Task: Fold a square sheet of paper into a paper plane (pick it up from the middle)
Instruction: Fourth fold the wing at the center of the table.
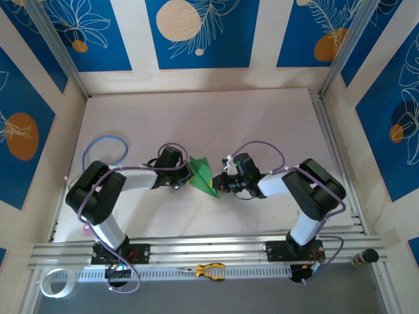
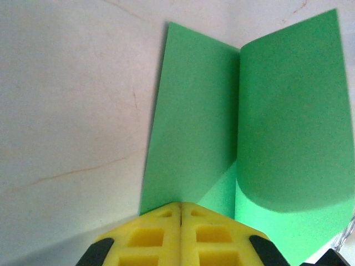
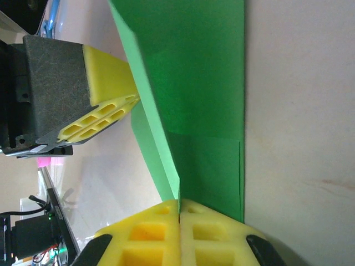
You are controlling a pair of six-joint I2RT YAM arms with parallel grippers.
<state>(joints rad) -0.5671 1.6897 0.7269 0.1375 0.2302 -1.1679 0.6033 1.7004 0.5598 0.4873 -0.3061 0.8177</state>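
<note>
- The paper (image 1: 201, 175) sits at the centre of the top view, between the two grippers. It is folded into a dart shape: both flaps rise in a V from a centre crease.
- My right gripper (image 3: 178, 213), at the bottom of its wrist view, has its fingers pressed together. One raised flap's edge runs straight into the seam, so I judge it pinches the paper.
- My left gripper (image 2: 180, 213) is fully closed too, with its tips at the paper's near edge. I cannot tell whether it nips any paper.
- I read the step as closing the half fold. I would hold the right pinch firm and carry one raised flap over until its edges meet the other flap's. Then I would press slowly along the crease with closed tips, so the paper does not skid.
</note>
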